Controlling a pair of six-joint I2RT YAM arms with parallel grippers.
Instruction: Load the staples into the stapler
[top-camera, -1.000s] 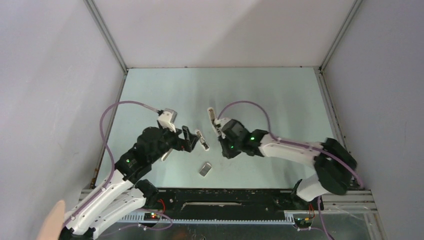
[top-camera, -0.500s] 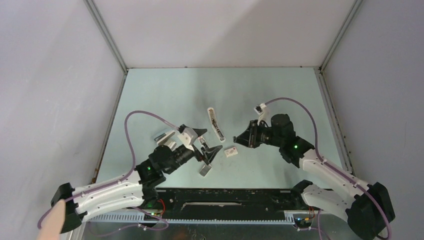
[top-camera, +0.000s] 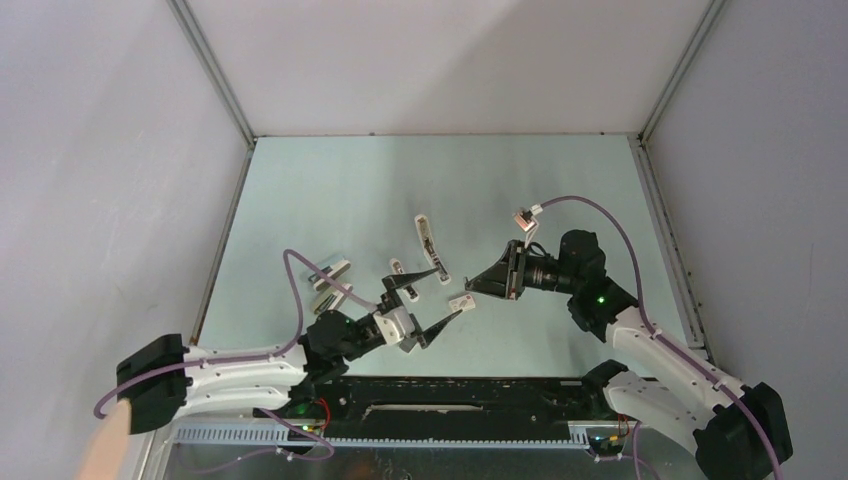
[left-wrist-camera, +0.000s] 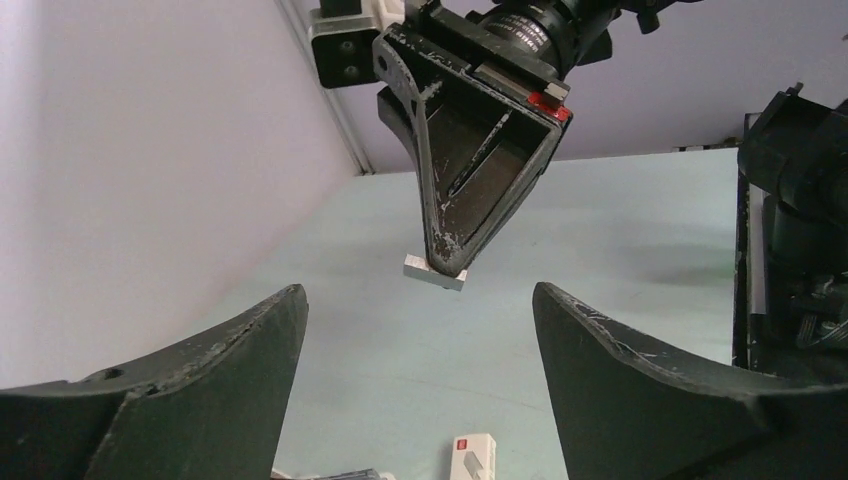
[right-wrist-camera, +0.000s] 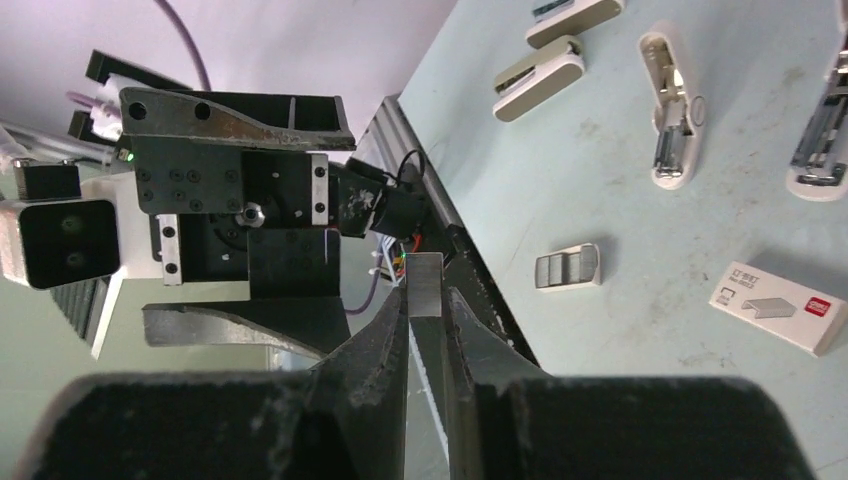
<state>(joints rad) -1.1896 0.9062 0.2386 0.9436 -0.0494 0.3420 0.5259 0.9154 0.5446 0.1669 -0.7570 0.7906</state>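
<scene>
My right gripper (top-camera: 478, 288) (right-wrist-camera: 425, 300) is shut on the staples (right-wrist-camera: 424, 275), a small flat grey block held above the table. The block also shows in the left wrist view (left-wrist-camera: 435, 272), pinched at the right fingertips. My left gripper (top-camera: 448, 293) (left-wrist-camera: 415, 290) is open and empty. It is held well above the table and points at the right gripper, a short way from the block. The stapler (top-camera: 428, 243) lies on the table beyond both grippers, with its metal channel showing. It also shows at the right edge of the right wrist view (right-wrist-camera: 820, 130).
A little white box with a red mark (right-wrist-camera: 775, 305) (left-wrist-camera: 475, 458) lies under the grippers. A grey ridged piece in a white frame (right-wrist-camera: 567, 268) lies near the front rail. A short white stub (right-wrist-camera: 672, 110) and two silver-and-white bars (top-camera: 330, 272) lie to the left.
The left arm has moved in toward the middle and its open gripper now faces the right gripper. The right gripper has risen, still shut.
</scene>
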